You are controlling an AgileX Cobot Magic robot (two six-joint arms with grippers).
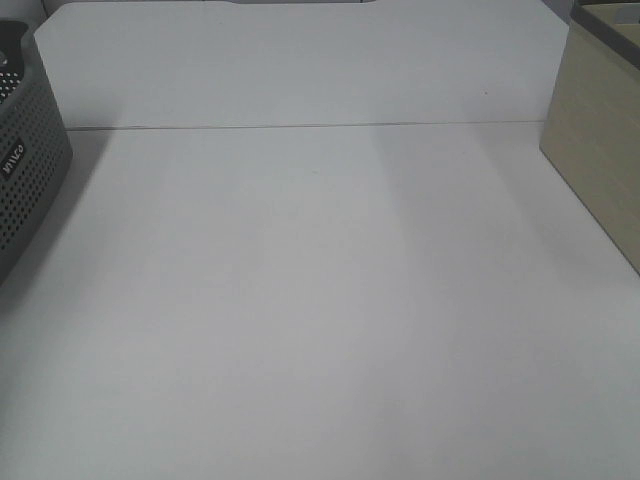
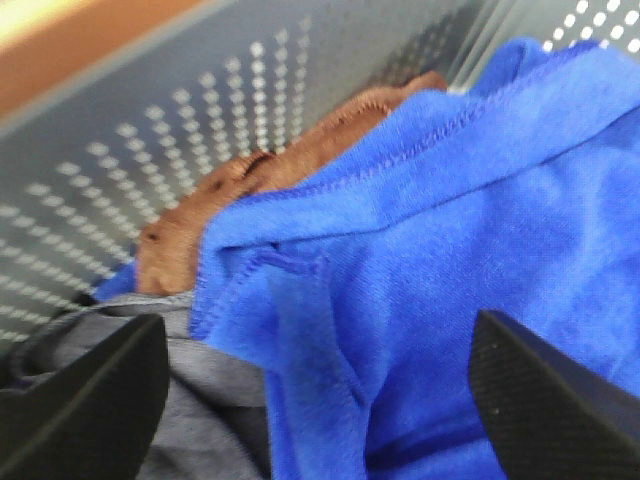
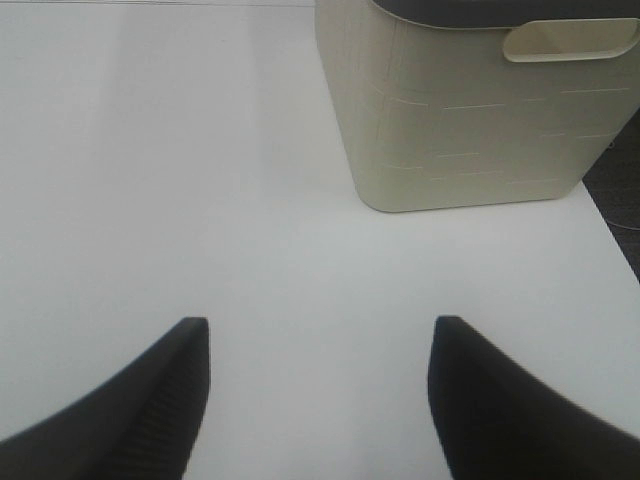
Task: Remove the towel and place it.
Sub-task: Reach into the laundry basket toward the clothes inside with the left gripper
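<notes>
White tabletop (image 1: 320,320) w/ a white back panel (image 1: 300,60) behind; grey perforated basket (image 1: 25,170) at left edge, beige bin (image 1: 600,150) at right.

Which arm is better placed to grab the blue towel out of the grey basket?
Left. The left hand hangs open right over the royal-blue plush towel inside the grey perforated plastic basket; the right hand is open above the white table, near the beige plastic bin.
</notes>
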